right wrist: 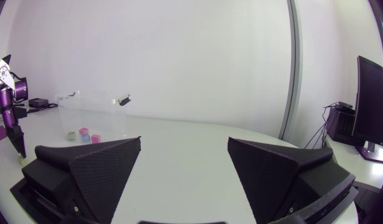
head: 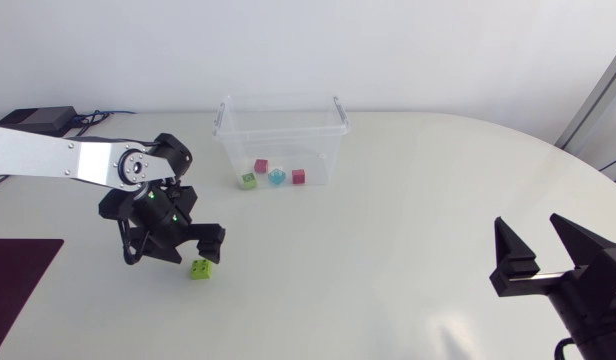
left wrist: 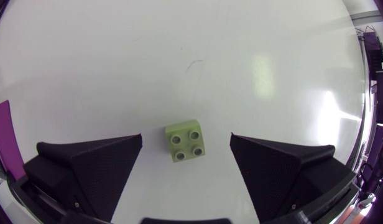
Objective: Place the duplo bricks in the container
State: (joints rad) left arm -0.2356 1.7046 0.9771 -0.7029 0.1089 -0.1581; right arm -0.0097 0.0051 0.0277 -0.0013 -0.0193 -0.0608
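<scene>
Left gripper (left wrist: 186,138) spread wide, lime duplo brick (left wrist: 186,142) on the table between its fingers, touching neither, nearer and left of the clear container (head: 228,125), right gripper (head: 541,250) also wide, near right.

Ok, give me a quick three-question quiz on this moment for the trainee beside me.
1. True or false: the loose green brick lies between the open fingers of the left gripper, touching neither.
2. How many bricks lie in the container?
3. The right gripper is: A) open and empty; B) shut on a brick; C) over the container.
Key: 1 true; 2 four; 3 A.
</scene>
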